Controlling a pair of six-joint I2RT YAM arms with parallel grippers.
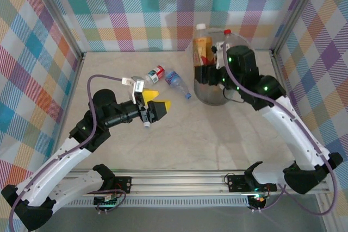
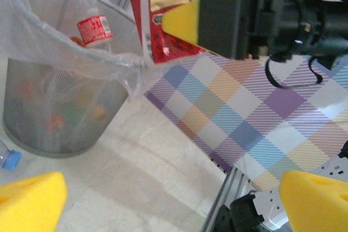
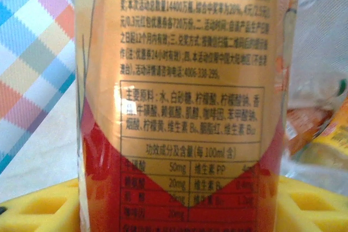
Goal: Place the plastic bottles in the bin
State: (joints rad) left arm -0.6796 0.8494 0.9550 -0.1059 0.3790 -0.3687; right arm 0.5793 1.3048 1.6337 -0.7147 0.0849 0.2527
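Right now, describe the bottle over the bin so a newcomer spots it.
Find the grey mesh bin towards the table's back right. Above its rim the right end effector grips a bottle: gold-and-red label, white cap, unlike its red-capped neighbour.

- We've got the bin toward the back right of the table, close to the back wall.
- The held bottle stands upright over the bin's left side, wedged between the fingers of the right gripper, whose arm comes in from the right.
- A leaning bottle sits in the bin, poking above the rim, right of the held bottle. More stuff lies lower down inside.
- One loose bottle and a second loose bottle lie on the table just beside each other, left of the bin.
- The left gripper sits just in front of those two, apart from the bin, fingers spread and pointing right.
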